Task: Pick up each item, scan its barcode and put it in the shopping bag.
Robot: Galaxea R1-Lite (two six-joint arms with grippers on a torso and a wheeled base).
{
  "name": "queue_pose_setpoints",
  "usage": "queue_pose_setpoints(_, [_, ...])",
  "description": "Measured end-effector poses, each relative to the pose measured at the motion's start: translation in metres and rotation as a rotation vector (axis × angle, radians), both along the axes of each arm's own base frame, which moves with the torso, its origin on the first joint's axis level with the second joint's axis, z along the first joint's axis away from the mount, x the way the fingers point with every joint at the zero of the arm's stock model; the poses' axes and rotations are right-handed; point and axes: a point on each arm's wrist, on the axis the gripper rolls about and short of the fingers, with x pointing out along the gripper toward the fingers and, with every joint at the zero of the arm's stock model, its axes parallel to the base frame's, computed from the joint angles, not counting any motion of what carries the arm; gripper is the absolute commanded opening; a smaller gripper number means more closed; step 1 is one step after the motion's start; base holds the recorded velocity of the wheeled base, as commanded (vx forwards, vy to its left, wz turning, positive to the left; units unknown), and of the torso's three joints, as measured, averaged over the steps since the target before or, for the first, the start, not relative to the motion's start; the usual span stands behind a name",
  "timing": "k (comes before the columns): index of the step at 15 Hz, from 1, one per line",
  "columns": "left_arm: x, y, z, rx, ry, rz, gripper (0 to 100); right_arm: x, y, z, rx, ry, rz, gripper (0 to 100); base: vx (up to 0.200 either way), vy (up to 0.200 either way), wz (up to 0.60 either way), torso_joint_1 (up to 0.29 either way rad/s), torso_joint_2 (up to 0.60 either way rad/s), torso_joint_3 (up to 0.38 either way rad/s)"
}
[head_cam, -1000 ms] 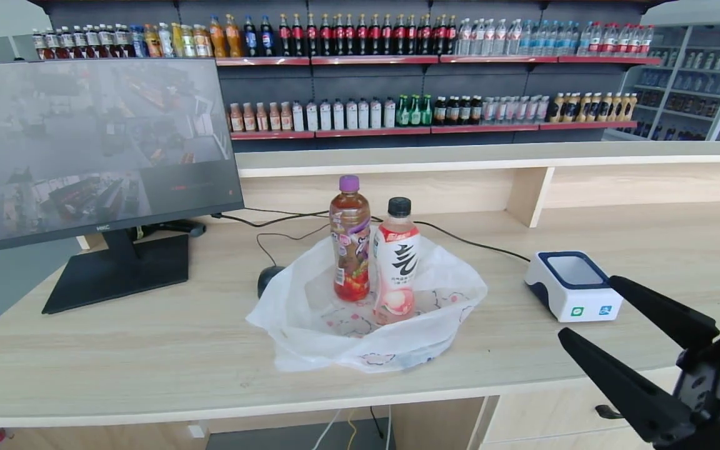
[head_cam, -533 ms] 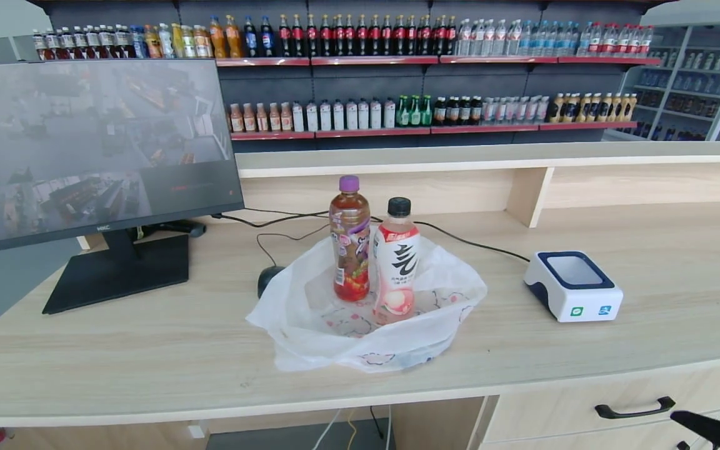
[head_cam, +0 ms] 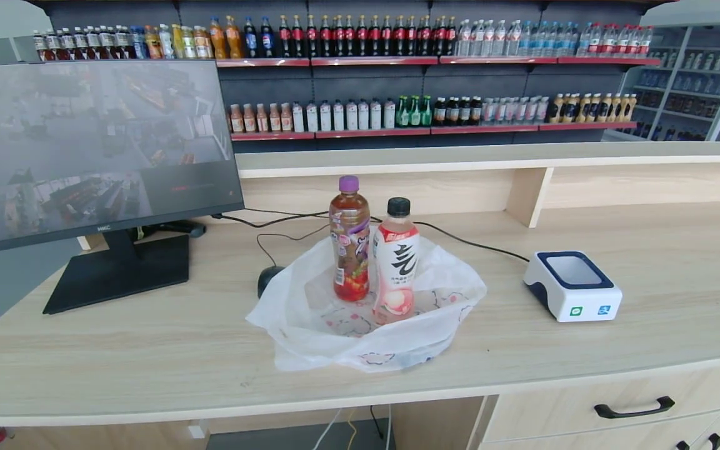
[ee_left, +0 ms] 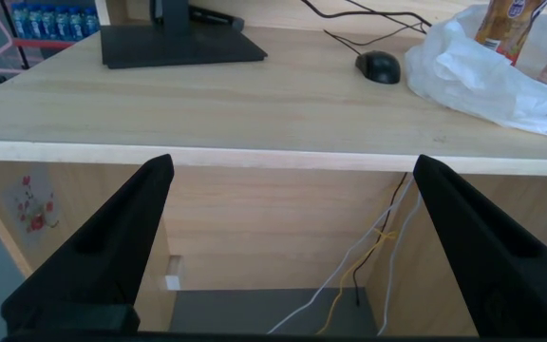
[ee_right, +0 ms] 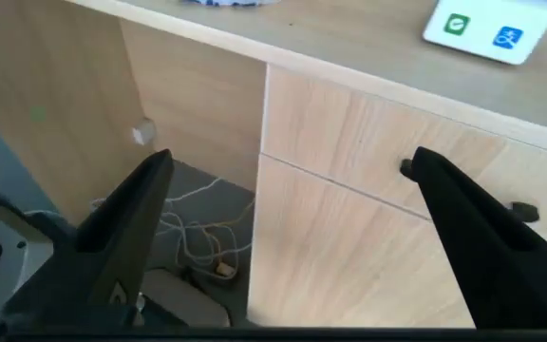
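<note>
Right gripper has dropped below the counter edge, spread wide and empty.
Left gripper hangs there too, wide, holding nothing; farther, purple-capped bottle and black-capped bottle stand upright in the shopping bag.

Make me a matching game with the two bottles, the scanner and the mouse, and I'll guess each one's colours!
Things:
1. purple-capped bottle
2. black-capped bottle
3. scanner
4. mouse

Colours:
A. white and pink body
B. white with a dark blue rim
C. black all over
D. reddish-brown drink inside

Pairs: 1-D, 2-A, 3-B, 4-C
</note>
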Motion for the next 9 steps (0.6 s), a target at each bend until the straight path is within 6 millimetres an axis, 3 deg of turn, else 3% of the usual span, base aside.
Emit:
queue_pose_setpoints(3, [0.000, 0.000, 0.000, 0.000, 0.000, 0.000, 100, -0.001, 0.002, 0.000, 0.004, -0.010, -0.230, 100, 0.000, 0.000, 0.00, 0.000, 0.00, 0.000])
queue_pose_setpoints(9, [0.000, 0.000, 0.000, 0.020, 0.000, -0.003, 100, -0.013, 0.004, -0.002, 0.058, -0.163, -0.347, 100, 0.000, 0.000, 0.00, 0.000, 0.00, 0.000])
